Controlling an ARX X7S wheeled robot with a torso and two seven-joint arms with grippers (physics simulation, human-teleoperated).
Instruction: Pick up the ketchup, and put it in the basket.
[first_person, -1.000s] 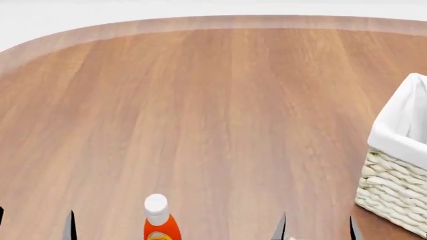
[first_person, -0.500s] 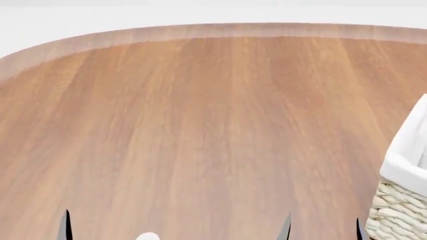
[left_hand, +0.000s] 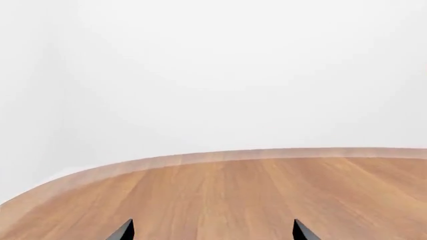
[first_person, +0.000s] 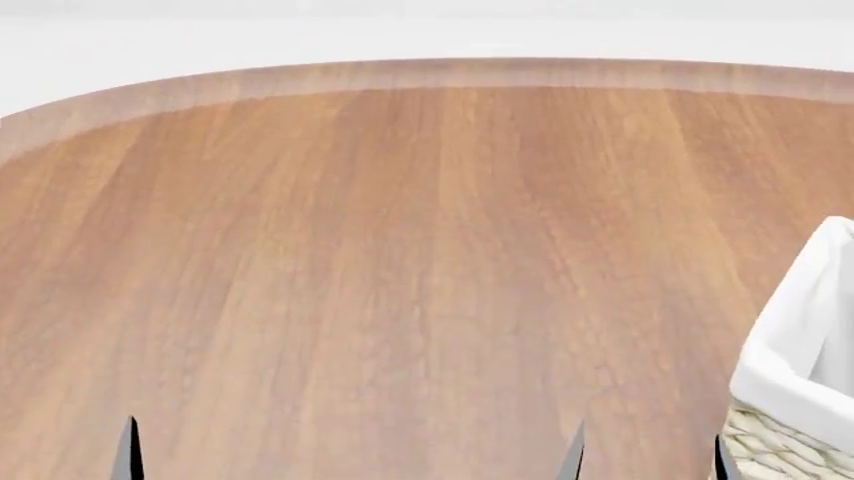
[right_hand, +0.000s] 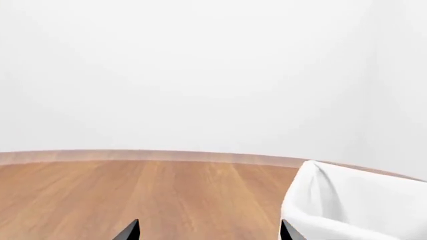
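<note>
1. Left wrist view: only the desk and a blank wall. The left tool shows two dark fingertips set well apart, nothing between them. No ketchup in sight here.

2. Head view: bare desk, with the basket at the right edge, its white liner folded over the wicker. Both pairs of tips sit at the bottom edge. The right tool is spread too, just beside the basket's near corner. Ketchup is out of frame, so I can't place it and can't tell its long axis or which way the cap points.

3. Right wrist view: tips spread, empty, with the basket liner just beyond the right-hand tip.

4. Step in hand, my read: locate and reach the ketchup. Tilt the head down first so the near desk edge comes into view. Confirm whether the bottle is upright or lying before choosing an arm. If upright, approach from the side and close on the body below the cap. Keep the right arm off the basket wall.
</note>
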